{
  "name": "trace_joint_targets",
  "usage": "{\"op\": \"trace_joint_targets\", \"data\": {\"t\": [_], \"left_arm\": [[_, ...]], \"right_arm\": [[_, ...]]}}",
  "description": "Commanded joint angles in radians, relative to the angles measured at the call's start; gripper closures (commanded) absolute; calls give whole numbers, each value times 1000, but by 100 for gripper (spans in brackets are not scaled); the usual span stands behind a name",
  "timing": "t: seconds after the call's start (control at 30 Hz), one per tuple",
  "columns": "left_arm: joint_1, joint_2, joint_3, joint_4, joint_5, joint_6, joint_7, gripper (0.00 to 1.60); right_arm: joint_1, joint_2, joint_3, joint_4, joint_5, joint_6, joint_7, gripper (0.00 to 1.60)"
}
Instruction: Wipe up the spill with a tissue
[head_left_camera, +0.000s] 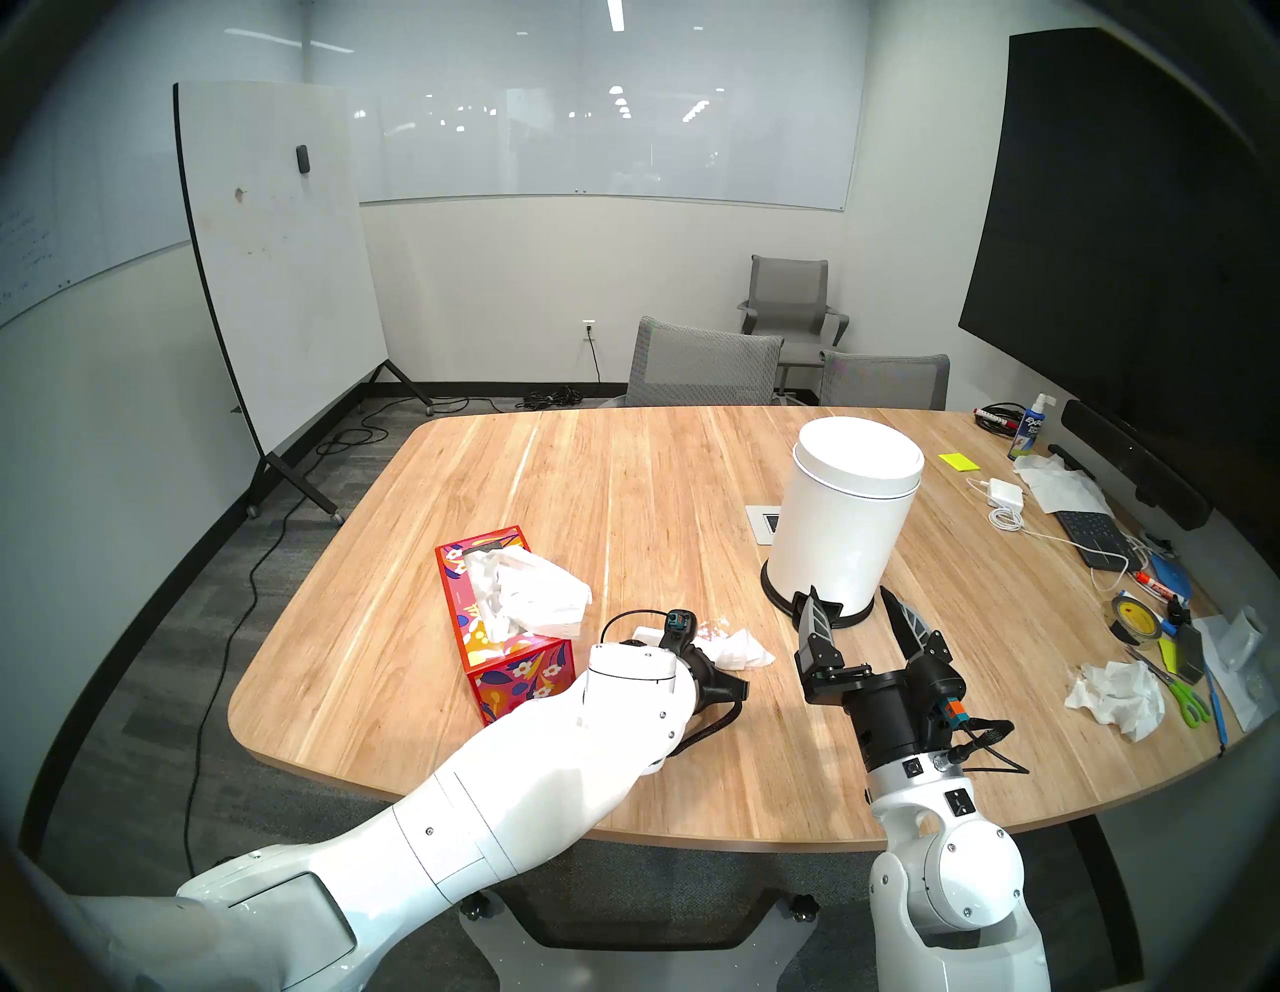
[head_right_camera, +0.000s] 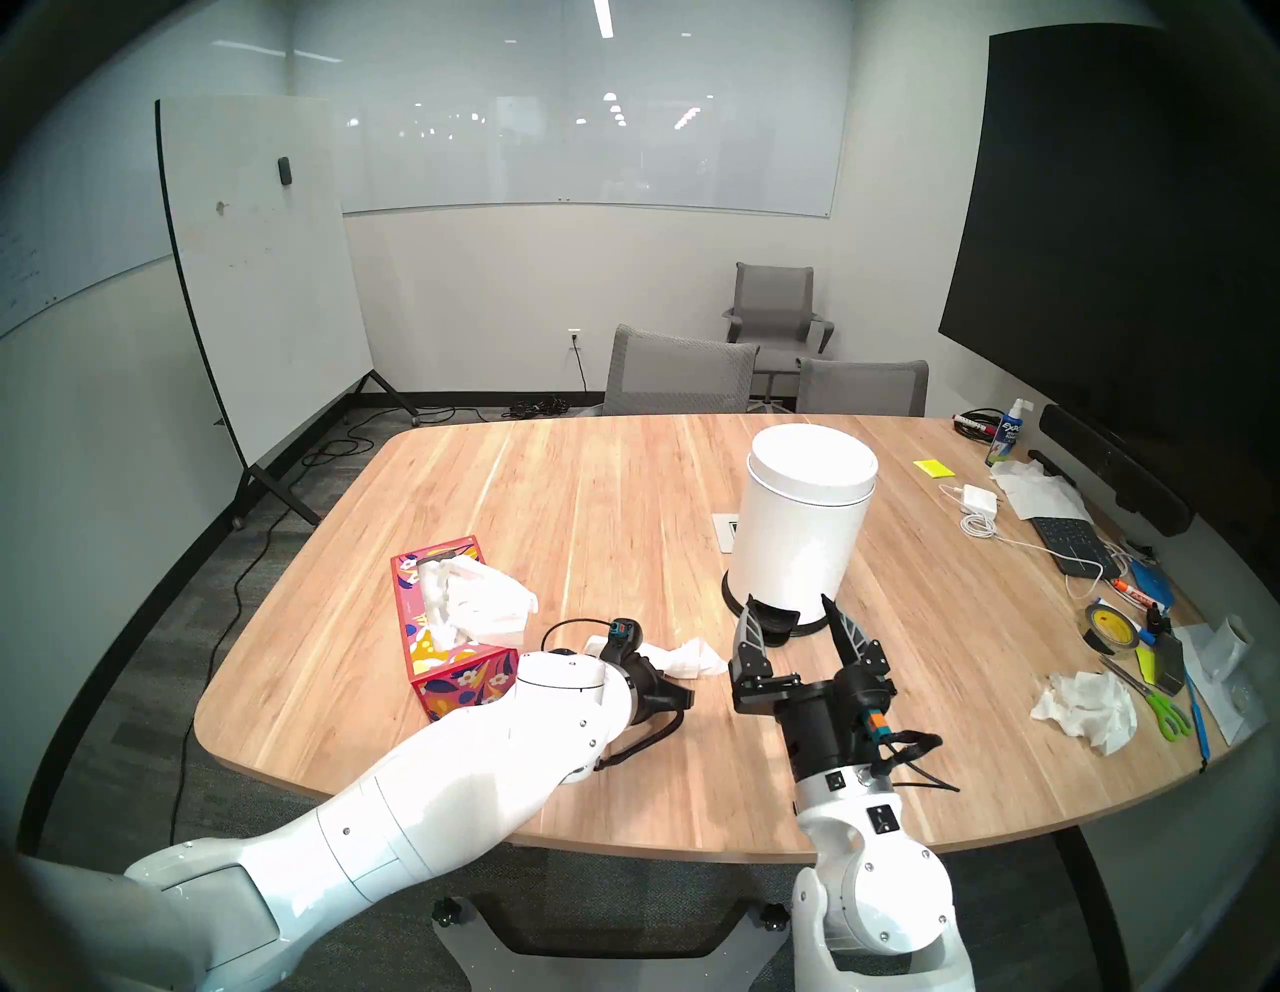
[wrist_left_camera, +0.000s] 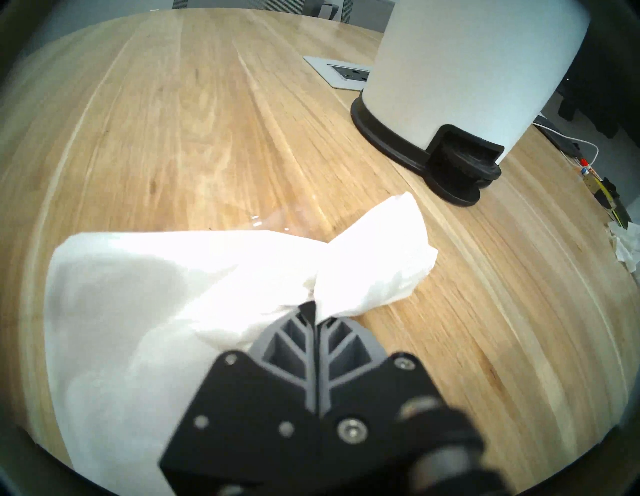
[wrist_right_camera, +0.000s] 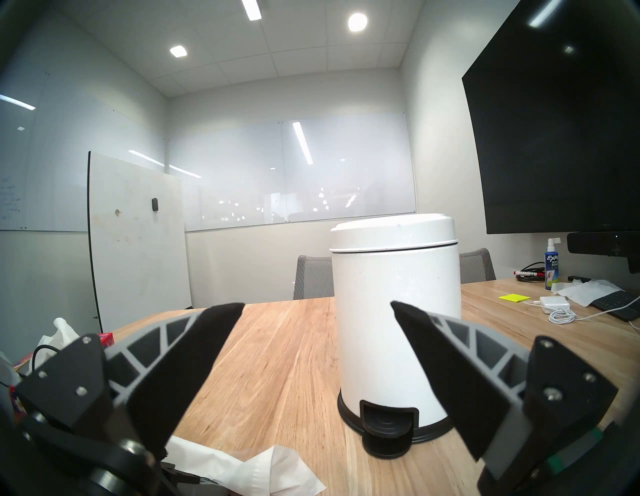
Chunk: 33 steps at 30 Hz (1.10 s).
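Tissue, thin, white and creased (wrist_left_camera: 194, 284), sits clamped in my left claw (wrist_left_camera: 316, 311), angled down at the wooden table (wrist_left_camera: 207, 121), its far edge touching the clear glossy spill (wrist_left_camera: 277, 221). My right claw (head_left_camera: 855, 609) hovers level, fingers spread wide, before the white cylindrical pedal bin (head_left_camera: 841, 512).

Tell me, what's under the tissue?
The tissue, pinched in the left gripper, lies on the table. A bit of the spill peeks past its edge; any more underneath is covered.

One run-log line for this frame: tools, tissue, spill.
left tool: shut on tissue | tissue: on table at near edge of spill | right tool: open, empty, facing pedal bin
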Motion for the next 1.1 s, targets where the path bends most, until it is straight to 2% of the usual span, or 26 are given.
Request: {"op": "trace_joint_targets", "data": {"t": [0.0, 0.03, 0.1, 0.23, 0.27, 0.33, 0.4, 0.43, 0.5, 0.63, 0.7, 0.77, 0.83, 0.93, 1.07], "left_arm": [[102, 56, 22, -104, -16, 2, 10, 160], [102, 56, 22, -104, -16, 2, 10, 160], [137, 120, 28, -115, -29, -4, 19, 160], [165, 144, 4, -65, -22, 2, 40, 160], [180, 169, -9, -72, -17, -8, 33, 160], [175, 156, -27, -46, -12, -7, 37, 160], [155, 192, -55, -44, -16, -26, 11, 160], [148, 179, -73, -32, -11, -27, 6, 160], [116, 197, -78, -35, -20, -39, -23, 160], [57, 159, -95, -7, -18, -32, -57, 160], [-14, 99, -91, 12, -15, -3, -69, 160], [-21, 76, -98, 13, -6, 8, -70, 160], [-53, 37, -70, 13, -3, 22, -64, 160], [-51, 12, -55, 8, 3, 30, -55, 160], [-26, 16, -41, -17, 2, 38, -41, 160]], "right_arm": [[3, 2, 0, -22, -1, -4, 2, 0], [3, 2, 0, -22, -1, -4, 2, 0], [4, 2, 0, -20, 0, -5, 2, 0], [5, 1, 0, -18, 0, -5, 1, 0], [6, 1, 0, -18, 0, -5, 1, 0], [6, 1, 0, -17, 0, -5, 1, 0], [6, 1, 0, -17, 0, -5, 1, 0], [6, 1, 0, -17, 0, -5, 1, 0], [5, 2, 0, -18, 0, -5, 1, 0], [4, 2, 0, -21, 0, -5, 2, 0], [3, 2, 0, -22, -1, -4, 2, 0], [3, 2, 0, -22, -1, -4, 2, 0], [3, 2, 0, -22, -1, -4, 2, 0], [3, 2, 0, -22, -1, -4, 2, 0], [3, 2, 0, -23, -1, -4, 2, 0]]}}
